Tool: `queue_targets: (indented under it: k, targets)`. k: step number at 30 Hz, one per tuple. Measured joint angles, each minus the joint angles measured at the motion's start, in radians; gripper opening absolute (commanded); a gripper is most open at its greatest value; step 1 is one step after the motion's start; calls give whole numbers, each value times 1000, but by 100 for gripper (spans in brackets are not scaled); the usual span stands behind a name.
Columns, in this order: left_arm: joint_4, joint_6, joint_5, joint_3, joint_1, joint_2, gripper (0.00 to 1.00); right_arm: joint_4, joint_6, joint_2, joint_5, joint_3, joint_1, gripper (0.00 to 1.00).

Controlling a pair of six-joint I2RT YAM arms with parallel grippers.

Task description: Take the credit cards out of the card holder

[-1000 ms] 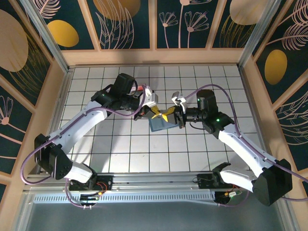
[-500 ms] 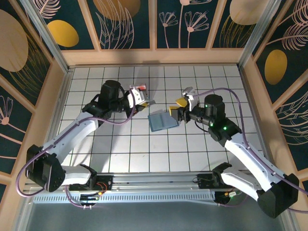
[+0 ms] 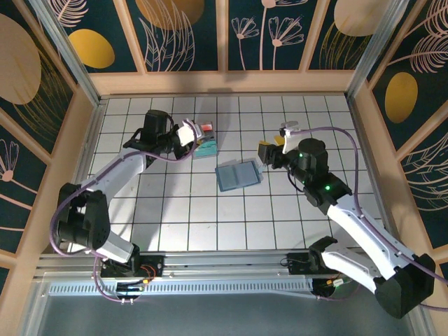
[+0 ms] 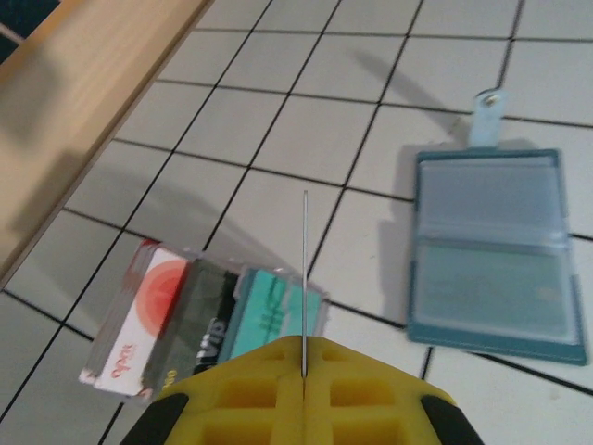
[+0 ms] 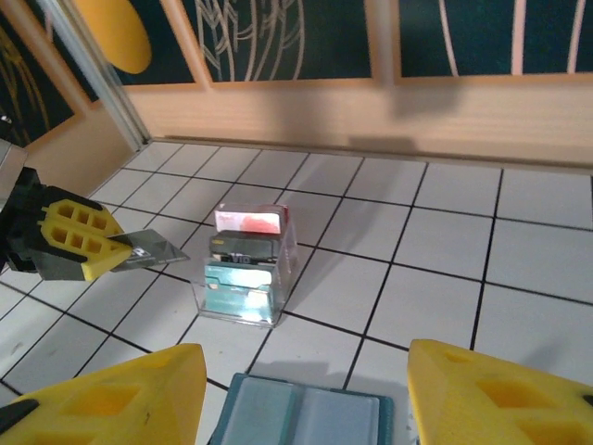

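My right tool (image 3: 273, 145) wide, empty; card holder (image 3: 238, 175) lies open on bench (image 3: 175, 210) just left of it, nearer; left tool (image 4: 303, 366) pinches credit card (image 5: 153, 247).

I am working over a white tiled table (image 3: 175, 210) with dark grid lines, and a wooden rim (image 3: 224, 82) is running round it. Two things are lying directly on the tiles. The card holder (image 3: 238, 174) is lying open and flat near the middle. Its two teal-blue halves are sitting side by side with the clear pockets facing up, and its edges are sitting slightly askew to the grid. A small strap (image 4: 486, 111) with a snap is sticking out from one edge onto the tile. A clear plastic box (image 3: 204, 147) is resting to my left of the holder and farther from me, near it but not touching, with red, dark and teal showing through its walls.
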Motion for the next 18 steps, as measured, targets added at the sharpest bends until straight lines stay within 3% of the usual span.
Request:
queue_targets:
  k: [7, 18]
  targets:
    - [-32, 75, 14, 141, 49, 178, 0, -1, 49, 15, 60, 0, 0, 63]
    - [-102, 188, 35, 238, 61, 311, 0, -5, 75, 19, 106, 27, 0, 77]
